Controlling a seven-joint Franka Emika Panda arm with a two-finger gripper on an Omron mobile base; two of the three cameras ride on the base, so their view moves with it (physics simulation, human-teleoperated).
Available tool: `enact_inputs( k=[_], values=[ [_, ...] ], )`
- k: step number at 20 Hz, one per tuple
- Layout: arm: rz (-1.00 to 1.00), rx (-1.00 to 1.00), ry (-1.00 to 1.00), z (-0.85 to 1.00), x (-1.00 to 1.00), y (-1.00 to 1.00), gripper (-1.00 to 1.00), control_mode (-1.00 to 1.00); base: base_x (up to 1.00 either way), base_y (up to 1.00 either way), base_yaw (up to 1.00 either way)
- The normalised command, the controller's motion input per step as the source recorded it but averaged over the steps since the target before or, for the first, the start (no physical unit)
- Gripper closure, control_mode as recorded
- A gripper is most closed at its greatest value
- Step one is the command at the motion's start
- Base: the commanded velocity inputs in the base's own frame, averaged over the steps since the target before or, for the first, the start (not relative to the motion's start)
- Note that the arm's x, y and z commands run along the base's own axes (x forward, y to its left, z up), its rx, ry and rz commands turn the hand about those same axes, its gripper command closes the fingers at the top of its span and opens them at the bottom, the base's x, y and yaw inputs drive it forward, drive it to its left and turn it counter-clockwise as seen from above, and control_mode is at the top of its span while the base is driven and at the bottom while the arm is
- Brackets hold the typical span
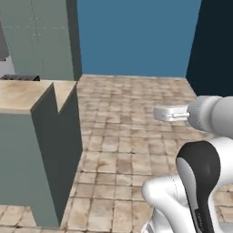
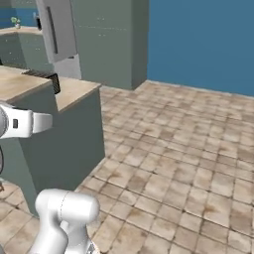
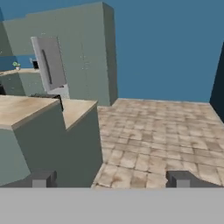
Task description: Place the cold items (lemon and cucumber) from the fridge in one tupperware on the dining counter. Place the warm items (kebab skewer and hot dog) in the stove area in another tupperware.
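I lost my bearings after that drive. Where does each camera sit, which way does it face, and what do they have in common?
Left base view: behind the arm's left, facing the tiled floor and blue wall; the arm fills the lower right.
Right base view: behind its right, facing the counter and fridge; the arm rises lower left.
Hand view: on the hand, level across the floor; open end effector at the bottom.
All share counter, floor and wall.

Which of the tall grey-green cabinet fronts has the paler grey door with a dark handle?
The fridge door left of the tall cabinet: it is lighter grey, hangs open at an angle and carries a dark vertical handle; the neighbouring fronts are plain.
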Motion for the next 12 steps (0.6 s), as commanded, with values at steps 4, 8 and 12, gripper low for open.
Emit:
enact_inputs(
  k=[4, 8, 12],
  values=[
    [0.0, 0.0, 0.0, 0.0, 0.0, 0.0, -1.0, 1.0, 0.83, -0.71, 0.58],
    [0.0, 0.0, 0.0, 0.0, 0.0, 0.0, -1.0, 1.0, 0.84, -0.77, 0.54],
    [0.0, 0.0, 0.0, 0.0, 0.0, 0.0, -1.0, 1.0, 0.87, -0.79, 0.5]
  ],
)
